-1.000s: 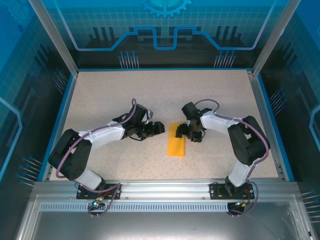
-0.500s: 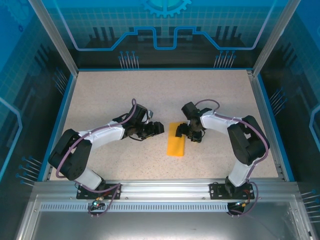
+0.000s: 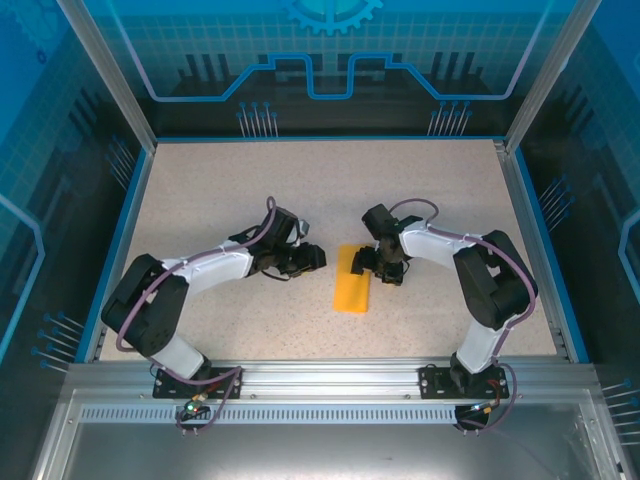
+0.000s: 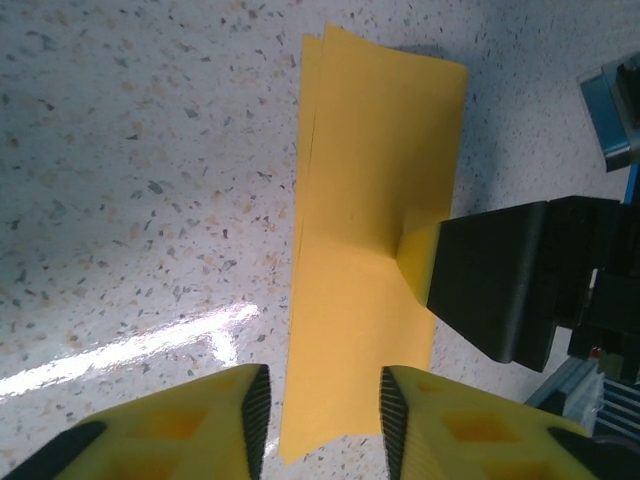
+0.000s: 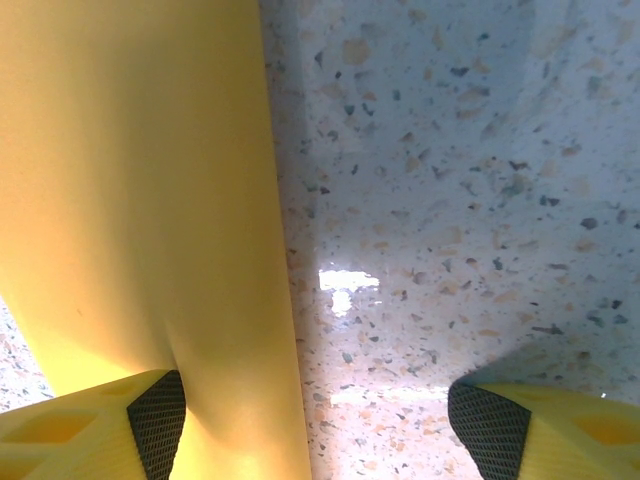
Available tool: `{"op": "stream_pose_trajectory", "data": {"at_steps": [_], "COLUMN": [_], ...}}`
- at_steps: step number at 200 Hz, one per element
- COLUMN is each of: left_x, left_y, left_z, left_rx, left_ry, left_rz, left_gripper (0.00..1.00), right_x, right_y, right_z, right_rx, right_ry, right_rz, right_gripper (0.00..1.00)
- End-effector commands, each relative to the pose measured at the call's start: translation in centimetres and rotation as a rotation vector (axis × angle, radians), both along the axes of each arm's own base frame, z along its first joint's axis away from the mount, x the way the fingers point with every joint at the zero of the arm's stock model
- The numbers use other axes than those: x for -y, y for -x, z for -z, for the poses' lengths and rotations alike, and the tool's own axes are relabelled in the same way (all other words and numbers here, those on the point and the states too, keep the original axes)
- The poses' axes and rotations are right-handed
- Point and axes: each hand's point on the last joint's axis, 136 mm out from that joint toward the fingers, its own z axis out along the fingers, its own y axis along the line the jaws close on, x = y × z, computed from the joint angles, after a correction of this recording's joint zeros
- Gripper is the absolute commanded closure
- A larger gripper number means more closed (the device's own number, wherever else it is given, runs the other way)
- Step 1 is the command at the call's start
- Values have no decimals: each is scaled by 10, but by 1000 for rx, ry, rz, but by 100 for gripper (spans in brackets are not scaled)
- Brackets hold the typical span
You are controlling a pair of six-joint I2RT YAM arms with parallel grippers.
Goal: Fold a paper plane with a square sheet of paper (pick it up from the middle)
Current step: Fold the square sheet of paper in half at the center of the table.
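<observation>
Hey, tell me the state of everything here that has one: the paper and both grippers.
Paper: folded into a narrow strip, lying on the table, not yet a plane.
Left gripper: partly open, holding nothing, just short of the paper.
Right gripper: open wide, one finger down on the paper's edge, the other on the table.
</observation>
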Motion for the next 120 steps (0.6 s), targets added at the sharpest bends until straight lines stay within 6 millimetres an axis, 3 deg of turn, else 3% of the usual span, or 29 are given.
{"op": "stream_pose_trajectory", "data": {"at_steps": [1, 30, 43, 120], "left_x": [16, 23, 25, 16], "left_y": [-3, -6, -8, -14], "left_z": [-7, -3, -1, 3], "left_rx": [-2, -25, -39, -44], "left_ry": [36, 33, 28, -29], "left_rz": [41, 52, 53, -7], "left_gripper": [69, 86, 100, 97], "right_x": [-1, 0, -2, -5], "right_y": [24, 24, 23, 20], "right_z": [55, 54, 55, 56], "right_rx": [-98, -100, -99, -108], "right_ry": [31, 39, 30, 34], "right_rz": [-40, -55, -71, -124], "right_gripper": [23, 23, 23, 21]}}
